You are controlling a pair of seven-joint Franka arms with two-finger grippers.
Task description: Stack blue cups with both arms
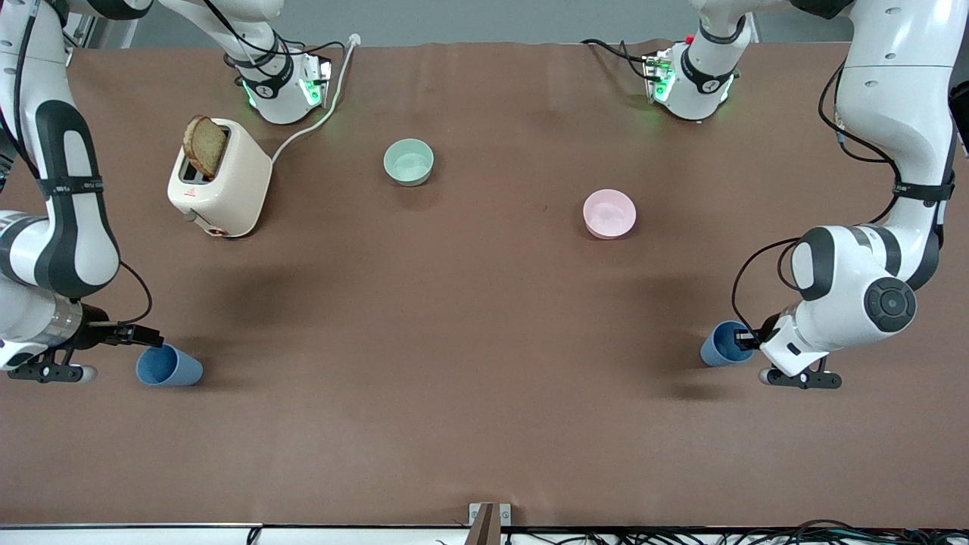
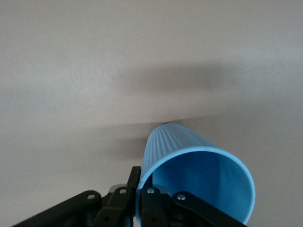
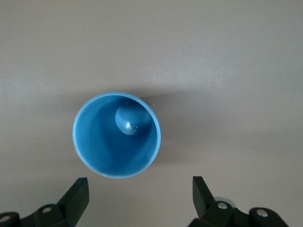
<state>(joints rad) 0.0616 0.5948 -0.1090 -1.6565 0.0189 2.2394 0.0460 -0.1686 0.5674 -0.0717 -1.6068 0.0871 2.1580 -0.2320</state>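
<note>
One blue cup (image 1: pixel 168 367) stands upright on the table at the right arm's end, near the front camera. In the right wrist view I look down into this cup (image 3: pixel 116 135). My right gripper (image 1: pixel 146 335) hovers just beside it, open and empty (image 3: pixel 140 189), with the cup outside its fingers (image 3: pixel 78 194). The other blue cup (image 1: pixel 723 344) is at the left arm's end. My left gripper (image 1: pixel 746 338) is shut on its rim (image 2: pixel 140 182), one finger inside and one outside the cup (image 2: pixel 199 179). This cup looks slightly raised off the table.
A cream toaster (image 1: pixel 219 182) with a slice of bread stands toward the right arm's base. A pale green bowl (image 1: pixel 409 161) and a pink bowl (image 1: pixel 609 213) sit mid-table, farther from the front camera than both cups.
</note>
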